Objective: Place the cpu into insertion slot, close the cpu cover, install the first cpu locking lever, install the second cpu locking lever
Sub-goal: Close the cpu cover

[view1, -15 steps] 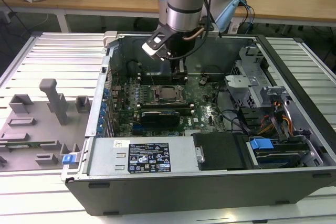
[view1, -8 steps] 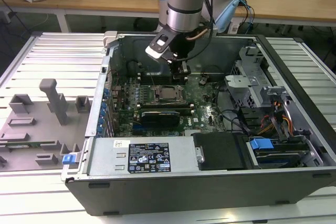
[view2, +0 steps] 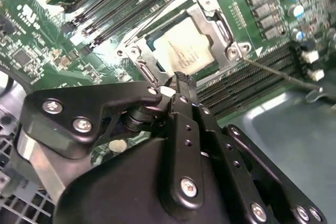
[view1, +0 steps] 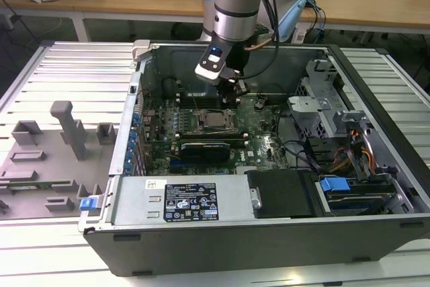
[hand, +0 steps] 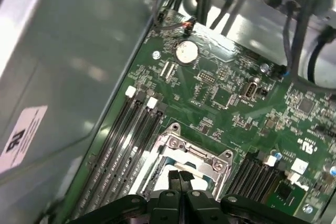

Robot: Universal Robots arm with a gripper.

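The gripper (view1: 236,93) hangs inside the open computer case (view1: 269,247), with the insertion slot (view1: 216,121) just below its tips and slightly toward the exterior view's left. In both wrist views the two jaws stand together, tips meeting, with nothing seen between them (view2: 177,78) (hand: 180,174).

In the second wrist view the cpu (view2: 186,51) lies flat just beyond the joined tips. Its pale top shows through the window of the cpu cover (view2: 223,27), whose silvery frame lies down around it. The corner of the chip nearest the jaws is hidden behind the fingertips, so whether they touch it cannot be told.

A thin metal rod (view2: 278,72) runs away from the cover's corner to one side of the jaws, over the black memory slots (view2: 252,80). Whether it is latched is hard to make out.

In the first wrist view the cpu cover (hand: 199,153) sits just past the tips. The fingers cut off its near half and hide most of the chip. The green motherboard (hand: 236,103) stretches beyond, with a round silver battery (hand: 186,51) far from the jaws.
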